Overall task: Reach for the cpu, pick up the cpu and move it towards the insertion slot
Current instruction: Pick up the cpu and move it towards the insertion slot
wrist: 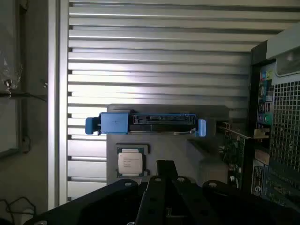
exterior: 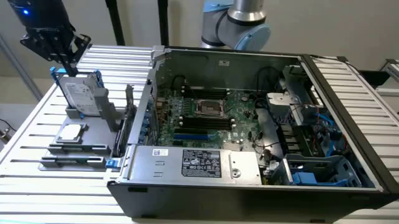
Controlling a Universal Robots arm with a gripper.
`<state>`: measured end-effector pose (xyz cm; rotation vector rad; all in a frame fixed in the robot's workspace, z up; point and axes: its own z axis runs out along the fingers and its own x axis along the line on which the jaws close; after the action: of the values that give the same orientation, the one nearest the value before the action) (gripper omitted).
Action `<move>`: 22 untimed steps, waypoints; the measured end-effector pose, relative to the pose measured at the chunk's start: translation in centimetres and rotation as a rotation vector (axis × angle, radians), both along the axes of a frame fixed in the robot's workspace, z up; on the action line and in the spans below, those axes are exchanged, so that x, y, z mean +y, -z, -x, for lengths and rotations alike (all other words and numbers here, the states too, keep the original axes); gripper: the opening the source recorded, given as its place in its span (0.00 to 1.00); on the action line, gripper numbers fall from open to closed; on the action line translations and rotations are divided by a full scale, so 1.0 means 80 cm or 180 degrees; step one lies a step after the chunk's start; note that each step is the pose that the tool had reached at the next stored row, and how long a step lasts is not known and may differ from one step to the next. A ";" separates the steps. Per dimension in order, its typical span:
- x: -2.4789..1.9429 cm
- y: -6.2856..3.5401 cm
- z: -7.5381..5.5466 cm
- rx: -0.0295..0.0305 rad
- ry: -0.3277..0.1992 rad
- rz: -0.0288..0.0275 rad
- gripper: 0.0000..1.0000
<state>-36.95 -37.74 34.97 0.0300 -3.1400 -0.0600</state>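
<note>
Claw: your gripper hangs above the top edge of the upright hard drive, at the far end of the grey fixture. It is closed, but the cpu is not in it.
Cpu: the cpu lies flat in its seat on the fixture, just beside the hard drive on the nearer side, well below the gripper and not touching it. In the wrist view the cpu sits just past the gripper.
Slot: the insertion slot sits on the board inside the open case, well apart from the cpu toward the exterior view's right, next to the memory slots.
Progress: by my reading you are at the reach; the grasp, lift and carry are all left.
Edges: the hard drive's blue bracket stands close to the cpu, and the case wall rises between fixture and slot.
Room: the space directly over the cpu looks open, and the case has no cover.
</note>
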 end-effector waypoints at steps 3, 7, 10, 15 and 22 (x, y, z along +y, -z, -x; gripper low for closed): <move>0.0000 0.000 0.000 0.0000 0.0000 0.0000 0.11; 0.0000 0.000 0.000 0.0000 0.0000 0.0000 0.11; 0.0000 0.000 0.000 0.0000 0.0000 0.0000 0.11; -0.0025 0.000 0.005 0.0000 0.0000 0.0000 0.11; -0.0168 0.001 0.039 0.0000 0.0000 0.0000 0.11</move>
<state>-40.06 -39.09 34.90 0.0303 -3.1400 -0.0599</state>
